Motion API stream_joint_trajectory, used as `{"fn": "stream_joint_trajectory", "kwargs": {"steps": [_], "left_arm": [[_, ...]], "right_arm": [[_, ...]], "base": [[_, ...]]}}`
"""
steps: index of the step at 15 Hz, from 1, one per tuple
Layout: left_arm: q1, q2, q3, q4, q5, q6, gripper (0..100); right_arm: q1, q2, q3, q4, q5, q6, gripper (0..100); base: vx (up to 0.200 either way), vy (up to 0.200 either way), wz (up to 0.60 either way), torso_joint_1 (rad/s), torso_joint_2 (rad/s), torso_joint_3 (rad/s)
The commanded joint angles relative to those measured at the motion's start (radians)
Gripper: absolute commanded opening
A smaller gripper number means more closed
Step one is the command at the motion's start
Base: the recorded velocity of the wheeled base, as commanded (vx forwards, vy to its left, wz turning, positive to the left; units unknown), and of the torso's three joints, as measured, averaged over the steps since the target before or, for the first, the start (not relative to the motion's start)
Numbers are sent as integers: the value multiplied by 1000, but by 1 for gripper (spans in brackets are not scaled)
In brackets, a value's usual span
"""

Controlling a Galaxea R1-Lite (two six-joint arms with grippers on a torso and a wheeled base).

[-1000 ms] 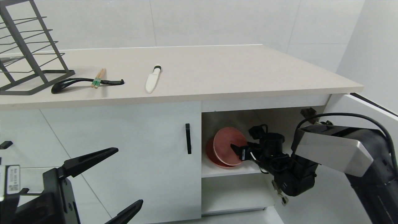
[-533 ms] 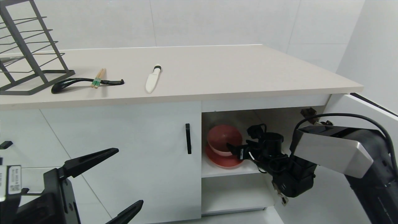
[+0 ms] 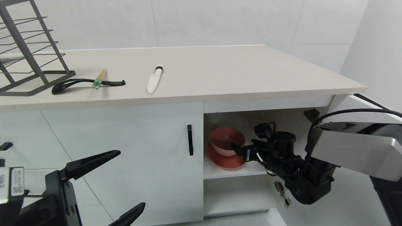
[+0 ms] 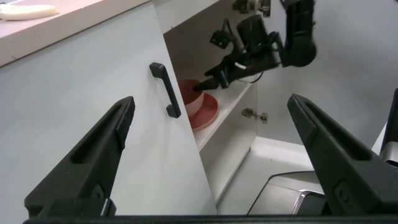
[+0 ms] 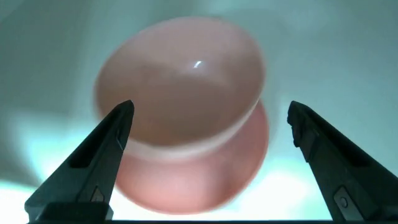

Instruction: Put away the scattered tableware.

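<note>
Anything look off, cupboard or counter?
Nothing spilled or damaged. The bowl sits upright on the plate in the cupboard. One oddity: the chopsticks lie crossed over the black spoon on the counter, with the knife loose nearby.

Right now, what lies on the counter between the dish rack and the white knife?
In the head view, a black ladle with a pair of chopsticks lying across its handle; the counter from there to the knife is bare.
</note>
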Motion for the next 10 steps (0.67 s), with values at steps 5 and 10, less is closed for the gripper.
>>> {"fn": "stream_joint_trajectory", "kwargs": {"steps": [5,10], "left_arm": [[0,4,0,1,0,0,100],[39,4,-5,-1,2,0,100]], "right_arm": [[88,-356,445,-67,-4,-69,100],[81,-675,622,-74,-2,-67,100]], "base": [[0,0,0,0,0,0],[0,0,0,0,0,0]]}}
